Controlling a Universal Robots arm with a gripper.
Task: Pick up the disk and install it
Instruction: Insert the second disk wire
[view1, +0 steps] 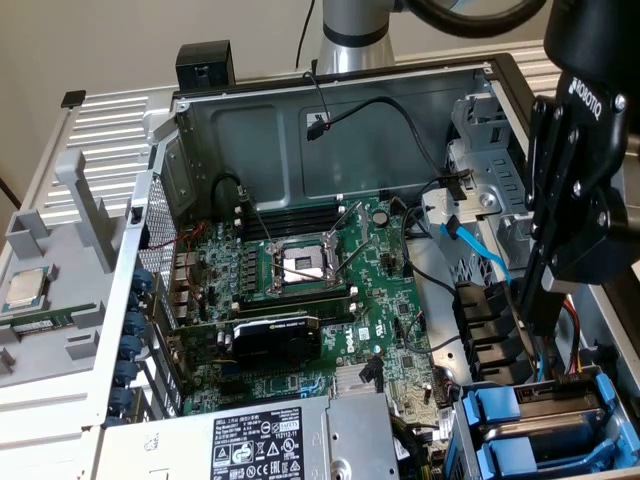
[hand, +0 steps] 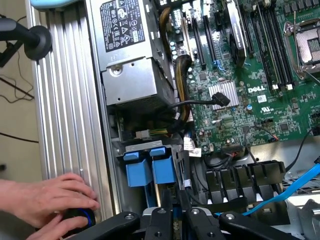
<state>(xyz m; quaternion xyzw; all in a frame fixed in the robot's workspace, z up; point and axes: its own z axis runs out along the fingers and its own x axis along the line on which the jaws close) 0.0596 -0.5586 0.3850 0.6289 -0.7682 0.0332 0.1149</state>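
The end effector (view1: 545, 290) hung nearly closed, holding nothing, above the blue-framed disk (view1: 545, 425) at lower right, aligned for seating.

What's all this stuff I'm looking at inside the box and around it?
Computer case: one, grey, lying open.
Circuit board: one, green, on the case floor.
Power box: one, grey, black-and-white label, near edge.
Drive carriers: two, blue, slotted side by side in a corner bay.
Flat cable: one, light blue, beside the carriers.
Chip: one, silver, outside the case.
Hand: one, on the table edge.
Gripper: one, black, shut, above the carriers.
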